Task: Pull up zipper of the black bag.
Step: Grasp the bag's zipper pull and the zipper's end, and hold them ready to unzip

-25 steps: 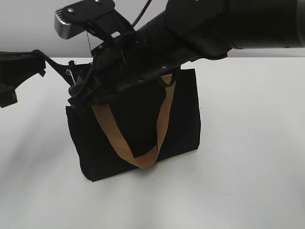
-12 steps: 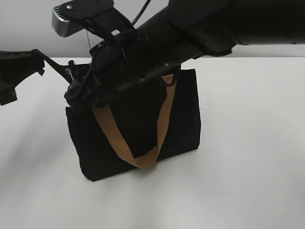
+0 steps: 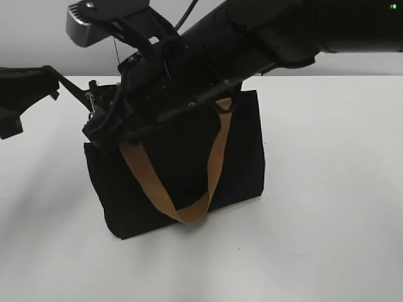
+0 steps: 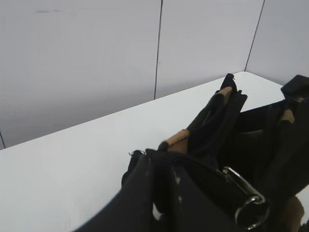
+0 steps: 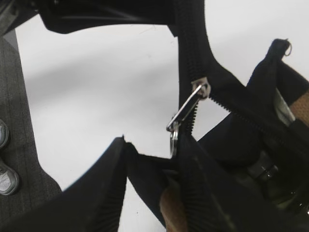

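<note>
White table (image 3: 327,189) | zipper (image 5: 193,99) pull just above right pincer (image 5: 149,193) | pincer spread

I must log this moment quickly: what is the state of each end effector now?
Left end effector: closed on the black strip leading from the bag's top corner.
Right end effector: part open; its fingers flank the zipper pull.

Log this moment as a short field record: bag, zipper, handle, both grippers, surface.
bag: rectangular black fabric bag, upright on the table
zipper: black zip track joined on one side of the silver metal pull tab, teeth parted on the other
handle: tan webbing loop handle hanging down the bag's front
right gripper: at the bag's top left corner; part open
left gripper: on the black strip leading from that corner; closed
surface: white table
</note>
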Controlling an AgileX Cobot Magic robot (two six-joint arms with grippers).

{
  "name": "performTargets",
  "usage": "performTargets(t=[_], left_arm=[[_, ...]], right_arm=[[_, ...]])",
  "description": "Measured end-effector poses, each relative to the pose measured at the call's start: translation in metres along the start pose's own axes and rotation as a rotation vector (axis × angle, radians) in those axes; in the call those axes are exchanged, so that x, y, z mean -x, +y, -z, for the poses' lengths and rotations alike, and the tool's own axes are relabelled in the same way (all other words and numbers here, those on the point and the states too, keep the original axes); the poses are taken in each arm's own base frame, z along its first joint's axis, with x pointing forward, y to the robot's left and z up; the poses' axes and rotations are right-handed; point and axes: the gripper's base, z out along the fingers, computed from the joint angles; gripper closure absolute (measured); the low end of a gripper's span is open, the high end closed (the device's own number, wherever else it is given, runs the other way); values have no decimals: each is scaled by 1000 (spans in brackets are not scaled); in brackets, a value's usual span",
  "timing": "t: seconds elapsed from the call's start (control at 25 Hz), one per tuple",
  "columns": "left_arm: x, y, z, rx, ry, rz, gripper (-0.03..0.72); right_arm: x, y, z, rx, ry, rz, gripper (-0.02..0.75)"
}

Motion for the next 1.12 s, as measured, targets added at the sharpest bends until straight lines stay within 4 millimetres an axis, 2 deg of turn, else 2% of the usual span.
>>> performTargets(t=[0.2, 1.12], left_arm=[[0, 0, 0, 0, 1, 0, 669], [1, 1, 0, 15, -8, 19, 670]], right_arm=[[3, 5, 7, 30, 3, 3, 456], [1, -2, 7, -50, 20, 116, 474]])
